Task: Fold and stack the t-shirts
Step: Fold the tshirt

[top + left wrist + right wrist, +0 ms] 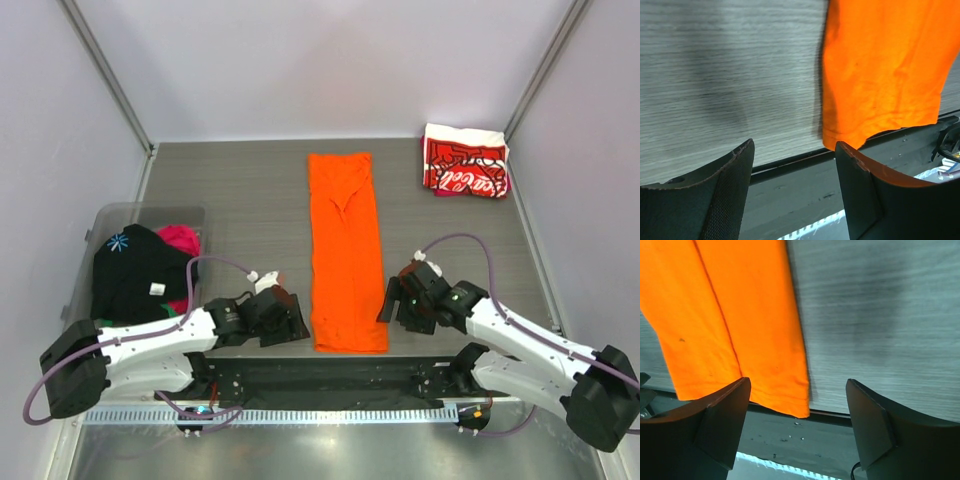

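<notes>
The orange t-shirt (pixel 346 250) lies centred, folded into a long strip; the folded red-and-white t-shirt (pixel 464 162) sits far-right.

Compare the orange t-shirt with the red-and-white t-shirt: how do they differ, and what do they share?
The orange t-shirt is plain; the red-and-white t-shirt carries white script. The orange one is a long narrow strip; the red-and-white one a compact bundle. The orange one lies mid-table; the red-and-white one in the far right corner. Both rest on the table.
</notes>
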`<state>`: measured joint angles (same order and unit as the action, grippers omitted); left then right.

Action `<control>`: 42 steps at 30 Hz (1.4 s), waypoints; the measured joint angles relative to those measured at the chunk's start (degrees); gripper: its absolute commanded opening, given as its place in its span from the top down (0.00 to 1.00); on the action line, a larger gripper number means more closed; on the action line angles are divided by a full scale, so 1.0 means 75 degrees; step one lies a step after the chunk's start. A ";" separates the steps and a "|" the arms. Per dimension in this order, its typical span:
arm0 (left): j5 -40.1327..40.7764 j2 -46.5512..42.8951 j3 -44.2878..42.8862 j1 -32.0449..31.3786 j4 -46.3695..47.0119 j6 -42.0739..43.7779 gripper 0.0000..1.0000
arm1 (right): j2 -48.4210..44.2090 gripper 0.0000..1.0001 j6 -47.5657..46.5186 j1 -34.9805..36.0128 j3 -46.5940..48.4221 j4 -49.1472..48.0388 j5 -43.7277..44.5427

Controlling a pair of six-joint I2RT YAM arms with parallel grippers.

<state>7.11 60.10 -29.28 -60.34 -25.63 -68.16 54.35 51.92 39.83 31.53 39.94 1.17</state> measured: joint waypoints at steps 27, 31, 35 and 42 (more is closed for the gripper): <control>-0.0323 0.0746 0.1032 -0.0519 0.2879 -0.0699 0.49 | -0.0201 0.51 0.1993 0.1801 -0.1521 -0.1816 0.0003; -0.0393 0.1195 0.1011 -0.0647 0.3515 -0.0699 0.67 | -0.0391 0.51 0.2110 0.1830 -0.1623 -0.1865 0.0006; -0.0417 0.1390 0.1011 -0.0708 0.3587 -0.0697 0.84 | -0.0685 0.50 0.2180 0.1859 -0.1667 -0.1649 0.0012; -0.0399 0.1271 0.1148 -0.0749 0.3555 -0.0749 0.91 | -0.1204 0.57 0.2311 0.1883 -0.1690 -0.0845 0.0108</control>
<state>4.12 69.63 -20.67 -65.95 1.04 -73.78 45.32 69.25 53.95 18.85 33.61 1.98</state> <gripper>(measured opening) 0.097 0.468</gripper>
